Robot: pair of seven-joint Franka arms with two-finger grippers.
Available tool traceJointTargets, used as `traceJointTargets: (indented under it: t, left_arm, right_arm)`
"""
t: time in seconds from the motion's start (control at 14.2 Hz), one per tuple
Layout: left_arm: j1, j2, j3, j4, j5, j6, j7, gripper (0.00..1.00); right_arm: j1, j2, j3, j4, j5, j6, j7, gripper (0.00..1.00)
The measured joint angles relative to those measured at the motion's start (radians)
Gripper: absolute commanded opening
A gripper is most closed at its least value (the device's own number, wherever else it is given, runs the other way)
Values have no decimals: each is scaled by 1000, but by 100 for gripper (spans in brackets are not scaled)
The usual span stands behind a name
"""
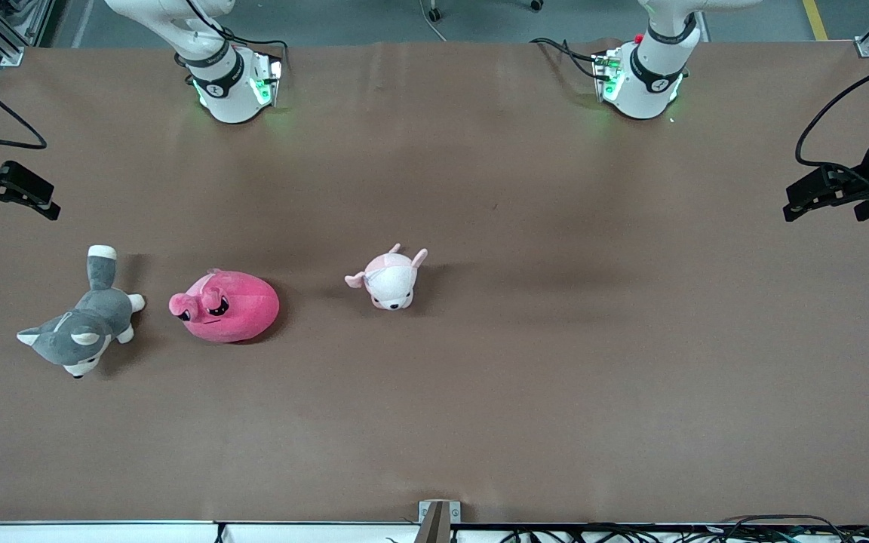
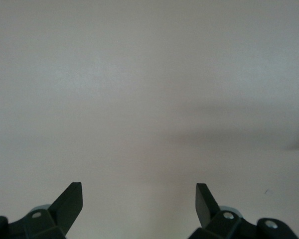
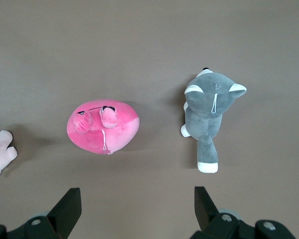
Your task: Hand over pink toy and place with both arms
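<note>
Three plush toys, front view: pink toy (image 1: 227,305) lies on the bench (image 1: 555,339), between the grey husky plush (image 1: 81,320) and the pale pink plush (image 1: 389,279).
Arm ends, front view: right hand (image 1: 16,192) and left hand (image 1: 819,197) up over opposite bench ends.
Left wrist view: left hand (image 2: 139,199) wide open, empty, over bare bench.
Right wrist view: right hand (image 3: 138,204) wide open, empty, above pink toy (image 3: 103,126) and husky (image 3: 209,112).

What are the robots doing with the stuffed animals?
Nothing is being held yet. The pink toy lies on the table between a grey husky plush and a small pale pink plush. The right gripper hangs open above them. The left gripper waits open over bare table.
</note>
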Motion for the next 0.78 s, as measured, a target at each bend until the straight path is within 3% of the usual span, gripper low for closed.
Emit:
traceJointTargets:
  t: [0.78]
  left_arm:
    - [19,-17,8,7,-37,0,35,100]
  right_arm:
    - [0,-5,0,0,0,6,0,100]
